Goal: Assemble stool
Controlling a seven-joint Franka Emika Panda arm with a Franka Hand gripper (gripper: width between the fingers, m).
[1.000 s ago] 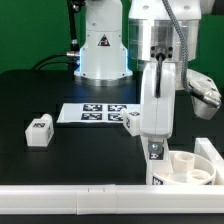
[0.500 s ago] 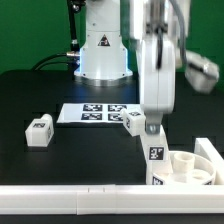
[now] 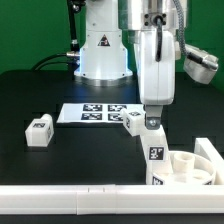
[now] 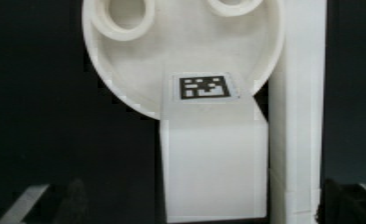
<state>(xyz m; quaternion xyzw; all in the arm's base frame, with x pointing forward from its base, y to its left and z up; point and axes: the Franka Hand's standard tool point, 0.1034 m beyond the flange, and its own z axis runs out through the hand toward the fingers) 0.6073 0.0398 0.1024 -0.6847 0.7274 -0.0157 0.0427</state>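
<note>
Nearest in the exterior view: a long white rail [image 3: 90,203] across the front edge of the black table [image 3: 40,90], probably there as a stop for pressing parts against. Just behind, at the exterior view's right: the round seat [image 3: 190,168] of the stool, lying flat with open sockets upward, close against the rail (likely for keeping still under pushing or twisting). Standing upright at the seat's side toward the exterior view's left: one leg [image 3: 156,155], tag facing outward, apparently already sitting in a socket.

Straight above this leg: the claw [image 3: 151,123], pointing down, with tips at about the level of the leg's top. In the wrist view, two dim fingers on either side of the leg, not touching. So judged as spread wide and gripping nothing, though rather dark there and not fully sure.

Further back: a second leg [image 3: 134,122] lying loose at the end of the marker board [image 3: 90,113], and a third leg [image 3: 40,131] well apart toward the exterior view's left, both free for pickup. Farthest: the arm's white base [image 3: 100,50].

Probably next: lifting clear of the seated leg, then fetching the second one.
</note>
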